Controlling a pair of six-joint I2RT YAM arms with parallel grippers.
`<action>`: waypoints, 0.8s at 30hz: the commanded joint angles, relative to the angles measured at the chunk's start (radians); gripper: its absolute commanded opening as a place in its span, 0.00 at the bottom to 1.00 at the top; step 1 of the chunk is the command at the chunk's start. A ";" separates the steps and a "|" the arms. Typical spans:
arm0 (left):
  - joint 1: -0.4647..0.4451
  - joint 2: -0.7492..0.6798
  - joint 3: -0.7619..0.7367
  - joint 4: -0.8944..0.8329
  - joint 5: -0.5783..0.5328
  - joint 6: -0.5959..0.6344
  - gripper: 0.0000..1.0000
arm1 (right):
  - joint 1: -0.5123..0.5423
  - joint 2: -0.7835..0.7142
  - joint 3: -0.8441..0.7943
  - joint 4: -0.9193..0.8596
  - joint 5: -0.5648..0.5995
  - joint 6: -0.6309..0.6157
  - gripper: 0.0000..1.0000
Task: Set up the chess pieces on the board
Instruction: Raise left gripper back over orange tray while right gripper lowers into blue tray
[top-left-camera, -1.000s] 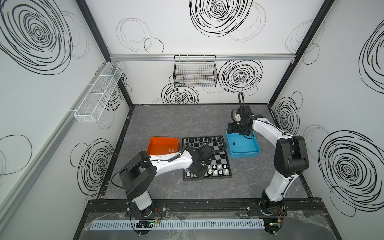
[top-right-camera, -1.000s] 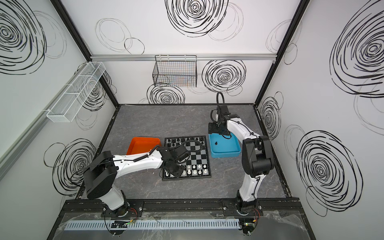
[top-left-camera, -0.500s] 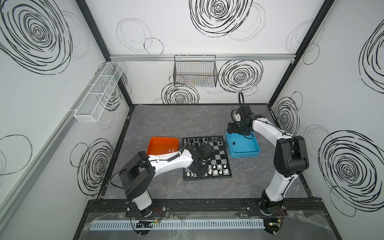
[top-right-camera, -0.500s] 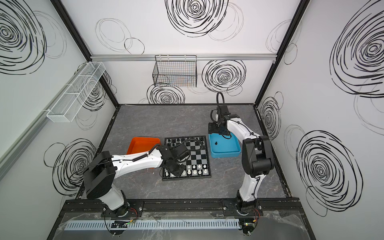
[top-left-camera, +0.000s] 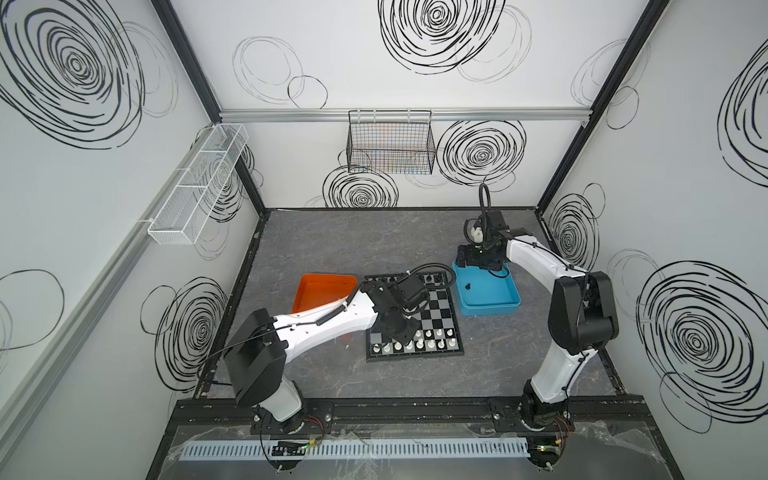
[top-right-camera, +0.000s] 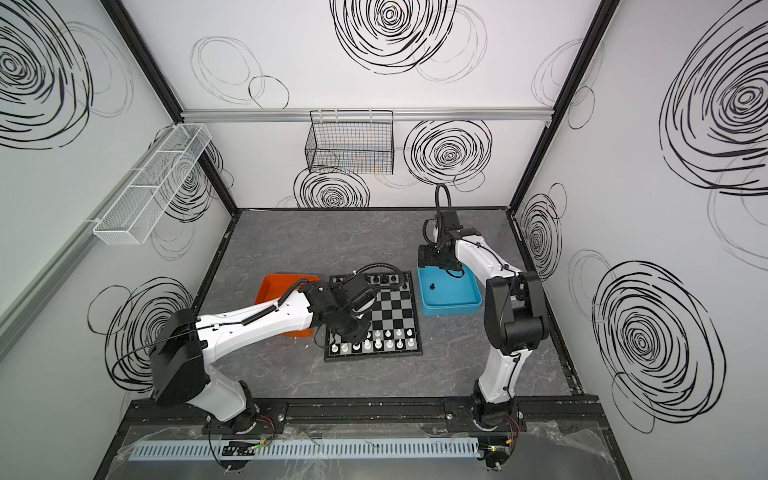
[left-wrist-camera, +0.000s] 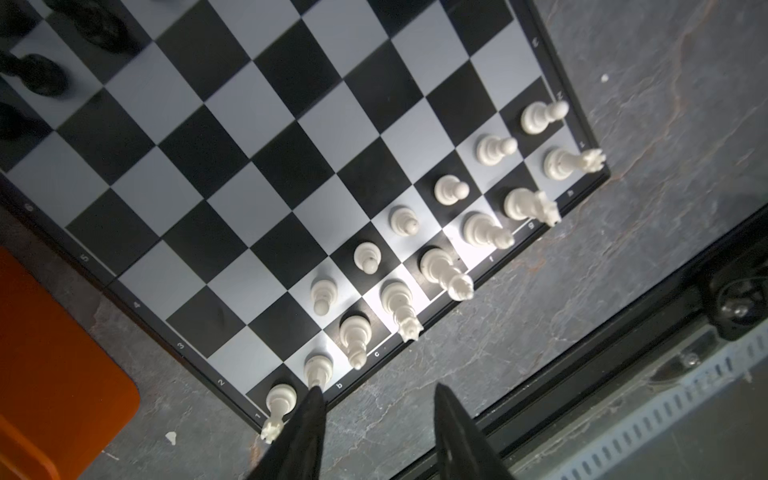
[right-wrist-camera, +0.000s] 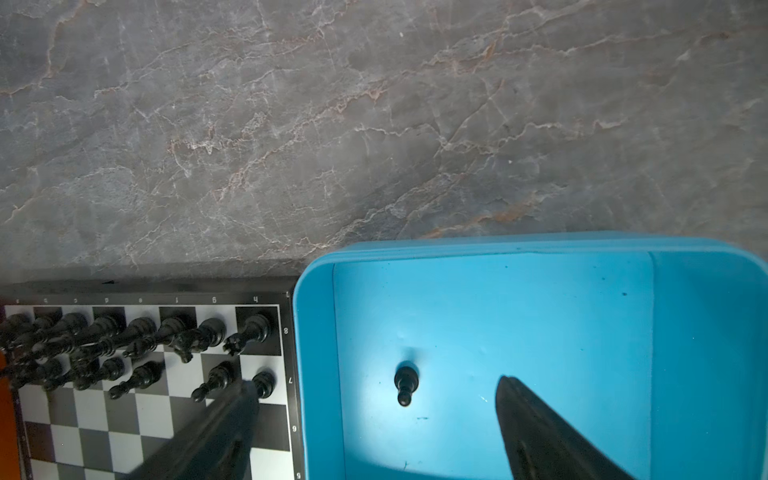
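The board (top-left-camera: 440, 307) (top-right-camera: 395, 307) lies mid-table. White chess pieces (top-left-camera: 419, 343) fill its near rows and black ones (top-left-camera: 432, 276) its far rows. My left gripper (top-left-camera: 399, 332) (left-wrist-camera: 376, 388) hangs over the board's near left corner, open and holding nothing. One of its fingertips (left-wrist-camera: 313, 399) is beside a standing white piece (left-wrist-camera: 318, 370) in the edge row. My right gripper (top-left-camera: 478, 262) (right-wrist-camera: 377, 382) is open above the blue tray (right-wrist-camera: 316, 374). A single black pawn (right-wrist-camera: 405, 382) stands there between its fingers, untouched.
An orange tray (top-left-camera: 320, 286) (top-right-camera: 274, 286) sits left of the board, partly under my left arm. The blue tray (top-left-camera: 498, 307) touches the board's right side. A wire basket (top-left-camera: 390, 145) hangs on the back wall, and a white mesh shelf (top-left-camera: 199, 187) on the left wall.
My left gripper has moved a little above the board. The right arm has not moved.
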 joint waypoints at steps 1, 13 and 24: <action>0.047 -0.041 0.044 -0.033 -0.006 0.012 0.53 | -0.025 -0.049 0.018 -0.036 0.023 -0.008 0.93; 0.362 -0.114 0.051 -0.023 -0.012 0.119 1.00 | -0.050 -0.072 -0.072 -0.024 0.002 -0.001 0.84; 0.526 -0.124 0.022 0.031 0.030 0.141 0.96 | -0.015 -0.045 -0.134 -0.001 -0.006 0.008 0.67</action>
